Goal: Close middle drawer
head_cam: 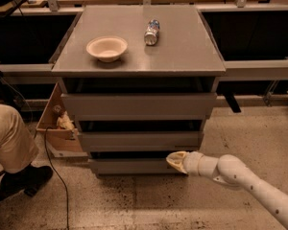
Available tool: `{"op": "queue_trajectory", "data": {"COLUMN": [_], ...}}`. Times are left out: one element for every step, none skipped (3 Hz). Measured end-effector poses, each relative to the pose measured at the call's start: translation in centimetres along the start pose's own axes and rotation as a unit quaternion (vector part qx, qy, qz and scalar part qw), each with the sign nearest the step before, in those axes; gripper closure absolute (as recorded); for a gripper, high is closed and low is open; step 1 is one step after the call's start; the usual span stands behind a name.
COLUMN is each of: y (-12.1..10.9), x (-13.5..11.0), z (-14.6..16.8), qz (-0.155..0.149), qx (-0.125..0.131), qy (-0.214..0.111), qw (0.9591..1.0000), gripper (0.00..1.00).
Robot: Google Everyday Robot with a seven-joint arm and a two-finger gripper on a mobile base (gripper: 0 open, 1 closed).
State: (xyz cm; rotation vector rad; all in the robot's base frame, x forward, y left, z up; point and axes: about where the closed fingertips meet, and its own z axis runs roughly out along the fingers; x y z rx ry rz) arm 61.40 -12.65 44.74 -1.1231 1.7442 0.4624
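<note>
Fingers of the gripper lie together in one blunt tip, holding nothing, in the air in front of the lowest drawer, just under the right lower edge of the middle drawer. Three grey drawers, a dark gap above each. Worktop: one paper bowl, one can on its side, apart. Open floor in front; one person's leg at left.

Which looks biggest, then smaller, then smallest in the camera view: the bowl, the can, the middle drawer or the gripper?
1. middle drawer
2. bowl
3. can and gripper look alike. The gripper, low by the bottom drawer, is nearer the camera, so I won't rank them.
</note>
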Motion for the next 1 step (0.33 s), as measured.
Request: {"op": "queue_trajectory", "data": {"y": [-0.5], "x": [0.13], "z": [-2.45], "qz": [0.009], "qx": [0.012], "qy": [-0.005], "qw": [0.9999], "gripper": [1.0]}}
